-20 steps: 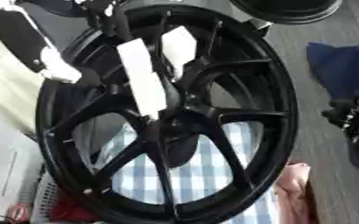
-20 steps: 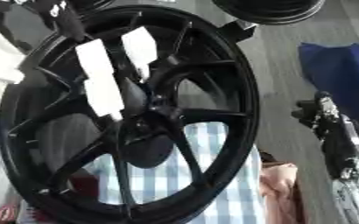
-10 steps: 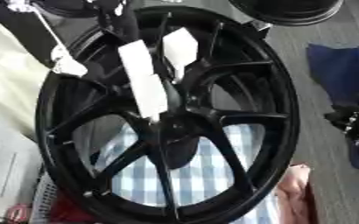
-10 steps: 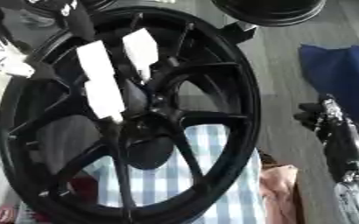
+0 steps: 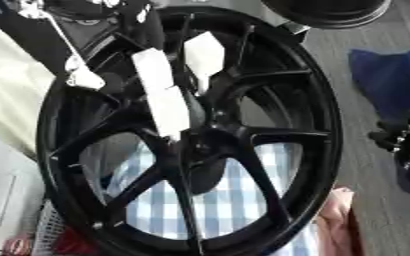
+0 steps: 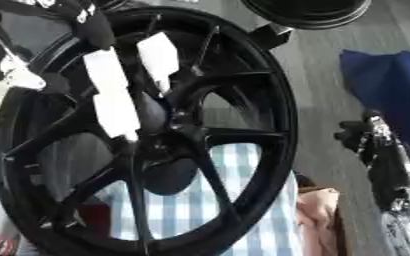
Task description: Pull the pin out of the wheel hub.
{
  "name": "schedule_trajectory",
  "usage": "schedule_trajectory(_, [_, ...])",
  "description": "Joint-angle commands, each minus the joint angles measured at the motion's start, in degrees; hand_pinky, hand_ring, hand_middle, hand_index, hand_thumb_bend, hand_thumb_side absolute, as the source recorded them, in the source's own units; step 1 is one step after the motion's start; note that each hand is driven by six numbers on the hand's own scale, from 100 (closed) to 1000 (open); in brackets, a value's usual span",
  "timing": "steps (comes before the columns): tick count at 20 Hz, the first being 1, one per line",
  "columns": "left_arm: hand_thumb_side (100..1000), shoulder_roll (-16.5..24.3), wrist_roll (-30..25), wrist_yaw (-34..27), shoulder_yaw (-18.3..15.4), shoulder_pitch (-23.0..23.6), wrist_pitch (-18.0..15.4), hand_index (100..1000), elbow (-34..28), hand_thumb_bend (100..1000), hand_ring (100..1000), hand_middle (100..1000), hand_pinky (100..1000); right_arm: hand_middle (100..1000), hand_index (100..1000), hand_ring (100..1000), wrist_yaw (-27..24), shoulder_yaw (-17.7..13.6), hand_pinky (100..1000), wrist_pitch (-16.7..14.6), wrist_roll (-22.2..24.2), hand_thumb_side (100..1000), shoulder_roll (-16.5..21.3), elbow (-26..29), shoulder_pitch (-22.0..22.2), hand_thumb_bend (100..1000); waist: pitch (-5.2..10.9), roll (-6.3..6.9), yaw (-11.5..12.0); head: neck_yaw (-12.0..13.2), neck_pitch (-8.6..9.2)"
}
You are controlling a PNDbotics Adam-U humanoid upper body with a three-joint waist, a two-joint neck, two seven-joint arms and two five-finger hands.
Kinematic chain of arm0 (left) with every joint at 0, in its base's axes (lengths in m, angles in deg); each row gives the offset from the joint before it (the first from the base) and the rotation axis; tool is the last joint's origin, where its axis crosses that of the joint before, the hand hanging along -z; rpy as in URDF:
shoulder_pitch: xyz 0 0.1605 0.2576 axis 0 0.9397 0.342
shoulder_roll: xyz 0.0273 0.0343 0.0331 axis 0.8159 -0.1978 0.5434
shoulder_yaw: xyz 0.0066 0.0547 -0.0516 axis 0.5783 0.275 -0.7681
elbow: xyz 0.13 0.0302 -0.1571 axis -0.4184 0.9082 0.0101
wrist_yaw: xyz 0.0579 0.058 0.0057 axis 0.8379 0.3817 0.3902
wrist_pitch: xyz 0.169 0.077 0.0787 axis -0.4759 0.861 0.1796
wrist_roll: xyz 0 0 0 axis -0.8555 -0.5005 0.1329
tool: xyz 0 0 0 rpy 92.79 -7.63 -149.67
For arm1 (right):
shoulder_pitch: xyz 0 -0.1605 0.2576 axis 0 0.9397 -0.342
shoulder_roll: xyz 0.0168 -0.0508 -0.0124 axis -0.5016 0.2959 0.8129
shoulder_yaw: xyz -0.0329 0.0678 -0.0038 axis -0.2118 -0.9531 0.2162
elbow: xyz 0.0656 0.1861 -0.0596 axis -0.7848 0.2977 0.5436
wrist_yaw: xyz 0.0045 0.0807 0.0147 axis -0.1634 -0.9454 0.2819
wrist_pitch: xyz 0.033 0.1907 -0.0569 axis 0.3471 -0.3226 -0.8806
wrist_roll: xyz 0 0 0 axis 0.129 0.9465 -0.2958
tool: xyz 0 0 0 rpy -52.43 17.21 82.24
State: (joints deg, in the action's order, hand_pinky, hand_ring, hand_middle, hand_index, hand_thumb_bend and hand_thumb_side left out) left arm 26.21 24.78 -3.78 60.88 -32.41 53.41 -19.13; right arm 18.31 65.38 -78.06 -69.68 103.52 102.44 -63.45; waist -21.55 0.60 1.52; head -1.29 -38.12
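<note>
A large black wheel rim (image 5: 322, 125) stands tilted in front of me, its hub (image 5: 200, 146) near the middle of both views. White labels (image 5: 160, 95) are stuck on the upper spokes. At the upper left a thin pale rod (image 5: 58, 37) runs down to a white end piece (image 5: 82, 78) beside the rim's left edge. Whether this is the pin I cannot tell. My left hand (image 5: 99, 7) is a dark shape at the top left, by the rod's upper end. My right hand (image 6: 370, 145) rests open at the right edge, apart from the wheel.
A blue-and-white checked cloth (image 5: 243, 210) lies under the wheel. Another dark rim (image 5: 327, 10) sits at the top. Blue fabric (image 5: 392, 75) lies on the grey floor to the right, pink cloth (image 5: 335, 220) at the lower right, pale sheets (image 5: 7, 100) at the left.
The white shape at the upper left has narrowed from a broad band to a thin rod, and its lower end has shifted slightly right toward the rim. The wheel has shifted slightly.
</note>
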Motion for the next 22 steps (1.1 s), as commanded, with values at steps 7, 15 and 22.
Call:
schedule_trajectory(7, [100, -0.26, 0.02, 0.21, -0.05, -1.71, -1.57, 823, 1.06, 315, 796, 823, 762, 524, 651, 739, 0.08, 0.01, 880, 0.19, -0.13, 943, 0.13, 0.55, -0.52, 100, 0.28, -0.09, -0.52, 0.57, 1.61])
schedule_trajectory(15, [100, -0.72, 0.02, 0.53, 0.34, -1.95, -2.13, 814, 1.27, 300, 802, 820, 763, 523, 651, 738, 0.16, 0.15, 881, 0.31, -0.08, 961, -0.18, 0.54, -0.76, 100, -0.48, -0.19, -0.65, 0.65, 2.13])
schedule_trajectory(22, [100, -1.08, 0.02, 1.30, 1.06, -1.61, -2.05, 794, 2.28, 264, 786, 779, 754, 522, 651, 737, -0.25, 0.21, 881, 0.41, -0.09, 984, -0.56, 0.53, -0.92, 100, -1.16, -0.35, -0.87, 0.73, 2.29])
